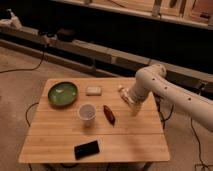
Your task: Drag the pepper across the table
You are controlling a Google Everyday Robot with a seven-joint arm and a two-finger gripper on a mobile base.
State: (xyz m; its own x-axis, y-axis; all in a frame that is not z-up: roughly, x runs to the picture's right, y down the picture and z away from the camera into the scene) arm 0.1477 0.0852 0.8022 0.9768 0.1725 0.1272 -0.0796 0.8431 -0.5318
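The pepper (109, 114) is a small dark red tapered chili lying on the light wooden table (60, 137), just right of the centre. My gripper (135, 111) points down at the end of the white arm. It hangs over the right part of the table, a short way right of the pepper and apart from it. Nothing shows in the gripper.
A clear cup (87, 113) stands just left of the pepper. A green bowl (62, 94) sits at the back left, with a small white block (93, 90) beside it. A white tube-like bottle (124, 94) lies behind the gripper. A black phone (86, 149) lies near the front edge.
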